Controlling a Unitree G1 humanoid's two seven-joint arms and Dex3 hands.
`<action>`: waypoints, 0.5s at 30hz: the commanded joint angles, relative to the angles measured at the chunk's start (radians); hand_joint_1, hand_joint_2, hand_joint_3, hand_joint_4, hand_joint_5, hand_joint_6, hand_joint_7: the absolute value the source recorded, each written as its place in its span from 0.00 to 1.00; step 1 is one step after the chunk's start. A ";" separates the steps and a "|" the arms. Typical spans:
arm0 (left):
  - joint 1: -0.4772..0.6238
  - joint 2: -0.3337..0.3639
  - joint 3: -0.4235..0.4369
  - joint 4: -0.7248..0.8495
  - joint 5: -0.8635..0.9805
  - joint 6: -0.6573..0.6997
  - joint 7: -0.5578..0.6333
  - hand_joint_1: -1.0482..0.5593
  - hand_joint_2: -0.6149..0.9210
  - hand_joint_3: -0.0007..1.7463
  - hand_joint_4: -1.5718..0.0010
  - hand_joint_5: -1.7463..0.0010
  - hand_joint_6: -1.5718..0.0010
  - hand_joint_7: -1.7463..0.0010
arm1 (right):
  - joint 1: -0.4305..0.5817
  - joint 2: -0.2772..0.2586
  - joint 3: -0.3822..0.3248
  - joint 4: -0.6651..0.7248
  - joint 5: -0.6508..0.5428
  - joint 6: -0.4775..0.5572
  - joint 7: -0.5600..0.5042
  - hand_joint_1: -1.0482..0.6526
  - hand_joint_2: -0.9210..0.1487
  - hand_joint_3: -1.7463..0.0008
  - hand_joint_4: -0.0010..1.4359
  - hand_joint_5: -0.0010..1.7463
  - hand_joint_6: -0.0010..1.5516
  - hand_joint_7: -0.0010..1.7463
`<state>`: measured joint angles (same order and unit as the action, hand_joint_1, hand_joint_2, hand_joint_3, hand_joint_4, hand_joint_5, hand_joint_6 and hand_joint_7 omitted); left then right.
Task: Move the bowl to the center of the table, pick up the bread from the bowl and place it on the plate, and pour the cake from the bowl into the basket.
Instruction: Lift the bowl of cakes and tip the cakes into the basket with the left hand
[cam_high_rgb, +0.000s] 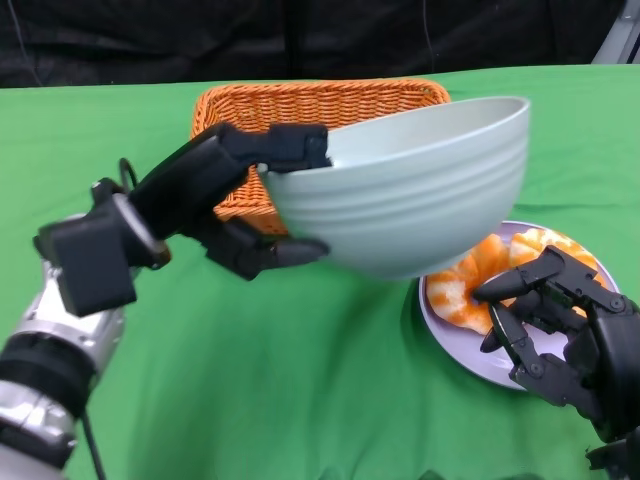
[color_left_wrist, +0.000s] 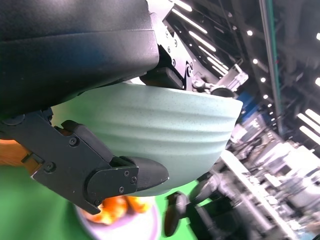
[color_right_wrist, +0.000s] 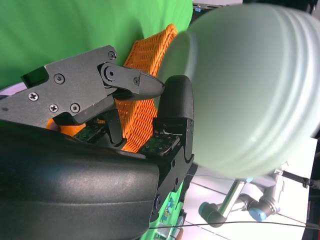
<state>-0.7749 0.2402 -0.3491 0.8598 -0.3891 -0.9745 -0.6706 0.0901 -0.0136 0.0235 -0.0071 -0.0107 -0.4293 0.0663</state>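
My left hand (cam_high_rgb: 235, 200) grips the rim of the pale green ribbed bowl (cam_high_rgb: 410, 190) and holds it in the air, tilted with its mouth toward the orange wicker basket (cam_high_rgb: 300, 105) behind it. The bowl's inside is hidden, so no cake shows. The bread, an orange-and-white roll, lies on the lilac plate (cam_high_rgb: 478, 358) at the right, partly under the bowl. My right hand (cam_high_rgb: 560, 325) hovers over the plate's near right side, fingers nearly closed and holding nothing. In the left wrist view the bowl (color_left_wrist: 165, 130) is pinched between my fingers (color_left_wrist: 100, 170).
Green cloth (cam_high_rgb: 280, 400) covers the table. The basket stands at the back centre against a black backdrop. The plate sits on the right side of the table.
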 joint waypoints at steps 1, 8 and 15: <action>-0.082 -0.052 0.094 0.042 0.016 0.024 -0.028 0.55 0.81 0.60 0.45 0.00 0.55 0.09 | -0.002 -0.005 -0.006 0.016 0.006 -0.001 0.000 0.55 0.11 0.69 0.49 0.84 0.44 0.69; -0.190 -0.167 0.213 0.119 0.080 0.152 -0.013 0.55 0.80 0.64 0.47 0.00 0.59 0.03 | -0.009 -0.006 -0.005 0.039 -0.012 -0.012 -0.006 0.55 0.10 0.71 0.50 0.85 0.44 0.70; -0.296 -0.243 0.312 0.198 0.111 0.280 0.009 0.54 0.79 0.66 0.47 0.00 0.55 0.11 | -0.011 -0.004 -0.003 0.047 -0.015 -0.008 -0.010 0.55 0.10 0.71 0.50 0.85 0.43 0.72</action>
<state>-1.0077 0.0039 -0.0635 1.0469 -0.2799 -0.7160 -0.6911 0.0819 -0.0136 0.0259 0.0326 -0.0222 -0.4321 0.0623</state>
